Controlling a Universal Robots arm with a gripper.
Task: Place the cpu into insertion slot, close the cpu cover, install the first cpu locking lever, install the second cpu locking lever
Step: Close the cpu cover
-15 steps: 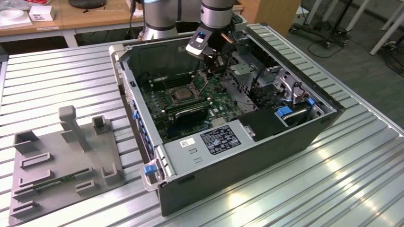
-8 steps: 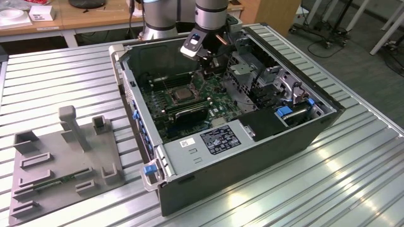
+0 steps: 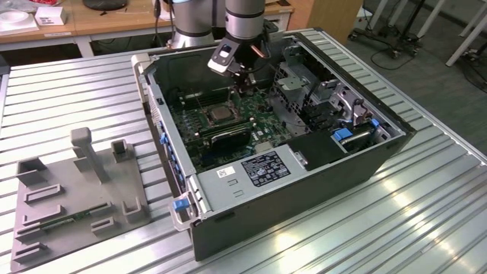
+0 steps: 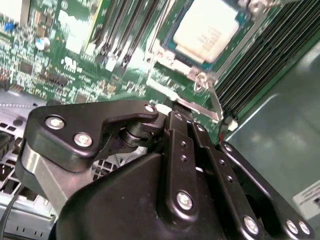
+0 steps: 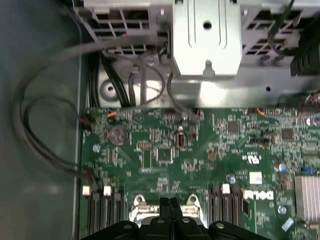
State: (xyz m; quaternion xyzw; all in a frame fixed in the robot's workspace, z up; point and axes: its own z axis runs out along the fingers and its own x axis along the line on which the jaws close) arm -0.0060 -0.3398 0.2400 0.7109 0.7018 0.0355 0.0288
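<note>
Pale tan-silver metal catches the light where the cpu [image 4: 202, 31] lies flat and face up in the insertion slot [image 4: 169, 59]. Its straight edges run in line with the long black memory slots [image 4: 127, 27] on either side. Being square, it has no long axis to speak of. It sits just ahead of the gripper's tips and a little lower, on the green circuit board [image 5: 165, 150]. The gripper [image 5: 170, 205] hangs from the arm [image 3: 243, 17] inside the open computer case [image 3: 327, 188], pointing down at the board. In the first wrist view its two black fingers [image 5: 164, 206] are pressed together with only a hairline between them, so it is closed. In the second wrist view the tips come right up against a thin silvery lever [image 4: 214, 102]. This lever runs beside the edge of the slot nearest the gripper and has a small hook where it bends. Whether the gripper pinches the lever or merely touches it, I cannot tell from here. Behind the gripper, further along the board, grey and black cables [image 5: 45, 125] loop past a perforated metal bracket [image 5: 205, 40]. Well away from the gripper, outside the case, a grey fixture tray [image 3: 68, 211] with upright posts lies on the ribbed metal bench [image 3: 411, 228] that carries the case too.
</note>
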